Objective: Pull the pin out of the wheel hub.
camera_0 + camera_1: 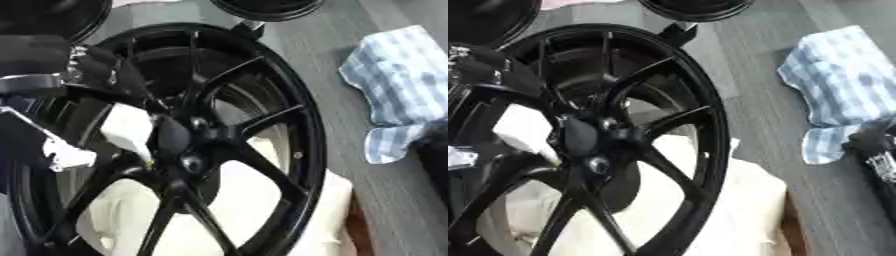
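A black spoked wheel (262, 90) lies tilted on a cream cushion (328, 210). Its hub (179, 135) sits left of centre, with a round hole (190, 161) just below it. My left hand (109, 70) comes in from the left over the rim, black against the black spokes, and its tip reaches down to the hub's upper edge. I cannot make out the pin, nor how the fingers stand. A white block (129, 125) shows beside the hub under the hand. My right hand (874, 147) shows only as a dark shape at the right edge.
A blue-and-white checked cloth (402, 80) lies on the grey surface (315, 45) to the right. Two more black wheels sit at the top edge (267, 7) and the top left corner (52, 17). A silver bracket of my left arm (68, 156) overhangs the rim.
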